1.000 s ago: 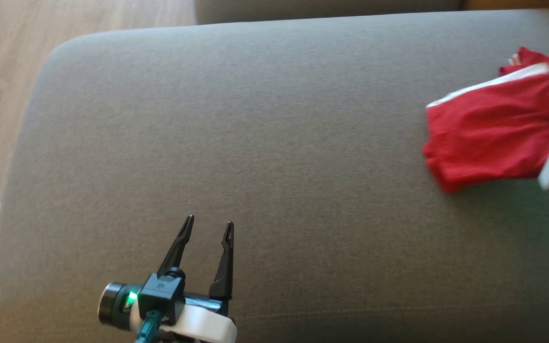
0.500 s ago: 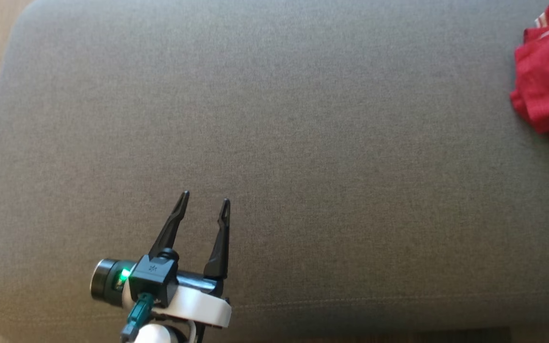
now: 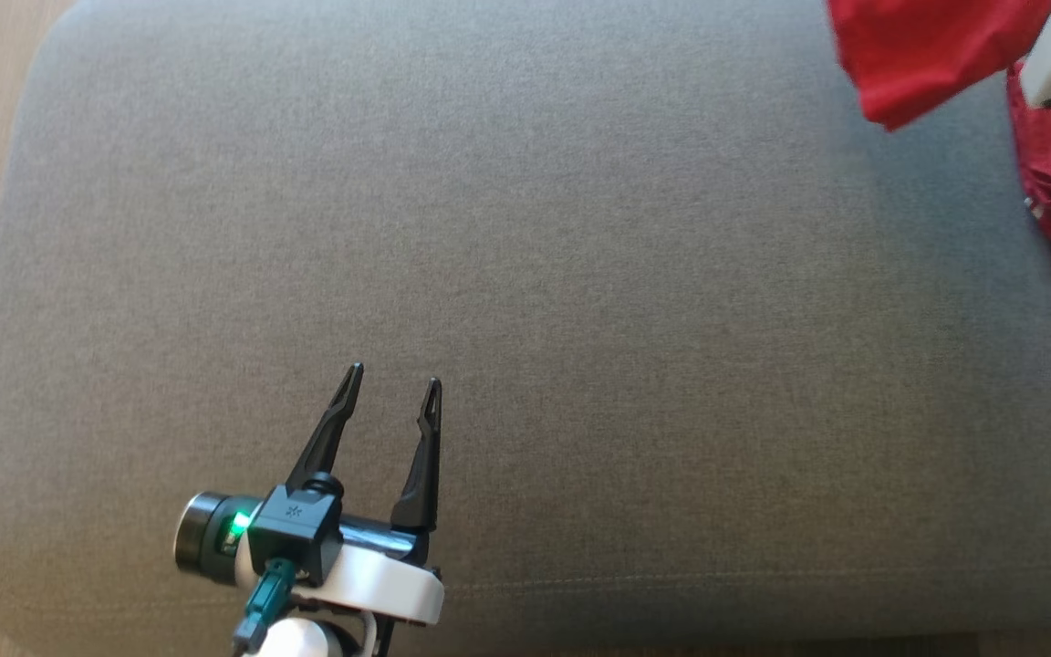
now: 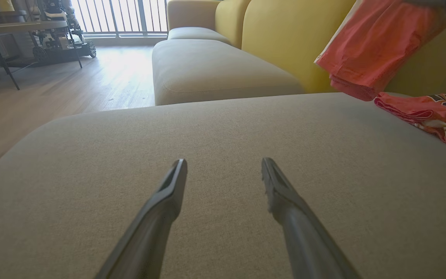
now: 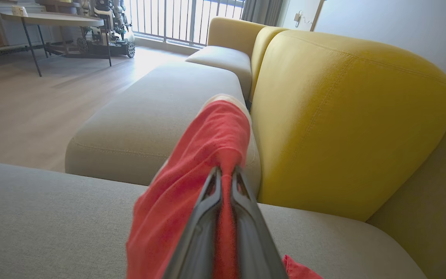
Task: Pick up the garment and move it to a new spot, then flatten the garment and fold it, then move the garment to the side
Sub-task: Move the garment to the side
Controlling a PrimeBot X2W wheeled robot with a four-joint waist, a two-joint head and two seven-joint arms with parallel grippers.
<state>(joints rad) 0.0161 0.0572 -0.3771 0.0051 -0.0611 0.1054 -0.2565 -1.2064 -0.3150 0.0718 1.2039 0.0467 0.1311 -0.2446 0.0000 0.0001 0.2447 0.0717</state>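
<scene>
Across the head view stretches a broad grey sofa cushion [image 3: 525,274], bare over most of its span, with a yellow backrest [image 5: 343,116] rising behind it in the right wrist view. At the cushion's far right corner the red garment [image 3: 918,55] hangs in the air, clear of the fabric below. It is bunched, and its long axis appears to run from the pinch down to a drooping lower corner that points towards the cushion's middle, slanted rather than plumb. Beneath it lies a second red piece with white striped trim [image 4: 428,114], flat on the cushion and seemingly separate.

The right gripper [image 5: 226,172] has its fingers clamped tight on a fold of the garment. The left gripper [image 3: 395,375] hovers low over the near-left part of the cushion, fingers spread and holding nothing.

This looks like the first step: lifted, not yet set down elsewhere. The next move likely calls for carrying the cloth over the bare grey span and lowering it hanging corner first, so it lays out rather than heaps, within the left gripper's reach.
</scene>
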